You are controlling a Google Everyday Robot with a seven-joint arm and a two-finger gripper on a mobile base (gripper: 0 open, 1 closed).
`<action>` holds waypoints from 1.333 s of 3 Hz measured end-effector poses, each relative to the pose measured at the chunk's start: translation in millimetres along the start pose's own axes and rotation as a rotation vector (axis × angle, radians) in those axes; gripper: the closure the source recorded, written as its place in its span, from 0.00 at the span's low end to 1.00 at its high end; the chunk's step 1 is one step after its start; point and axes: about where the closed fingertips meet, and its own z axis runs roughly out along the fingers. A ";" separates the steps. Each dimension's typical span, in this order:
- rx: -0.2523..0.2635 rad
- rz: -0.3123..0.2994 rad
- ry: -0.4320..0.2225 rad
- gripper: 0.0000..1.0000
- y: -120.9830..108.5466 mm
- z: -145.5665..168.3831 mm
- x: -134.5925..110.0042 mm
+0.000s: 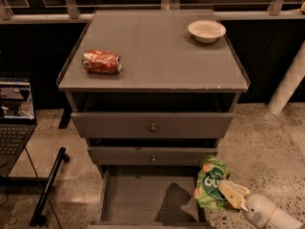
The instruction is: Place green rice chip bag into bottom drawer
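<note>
- Gripper (225, 191) sits low at the near right of the scene, its pale fingers (232, 192) clamped on the right edge of the green rice chip bag (208, 181); the white arm (268, 214) runs off toward the near right corner.
- The green rice chip bag hangs upright and crinkled, its white lettering facing the camera, over the right wall of the bottom drawer (138, 197), at that drawer's far right corner.
- Whether the bag's lower edge touches the drawer wall cannot be told.
- The bottom drawer is pulled out toward the near side. Its flat grey floor shows, with a dark shadow on the right part, just left of the bag.
- Above it the middle drawer (119, 155) and the top drawer (109, 125) each stand slightly out and carry a small round knob at the centre.
- On the cabinet top (157, 66) a crushed red-orange can (101, 62) lies on its side at the left.
- A shallow white bowl (206, 30) stands at the far right, well apart from the can.
- Left of the cabinet an open laptop (14, 120) rests on a black stand (47, 190).
- A white post (288, 80) leans at the right, over the speckled floor (267, 142).
</note>
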 end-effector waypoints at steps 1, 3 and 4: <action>0.014 0.103 -0.035 1.00 -50.8 4.2 31.2; -0.041 0.337 -0.020 1.00 -142.0 41.9 107.1; -0.077 0.446 0.000 1.00 -157.6 64.1 134.3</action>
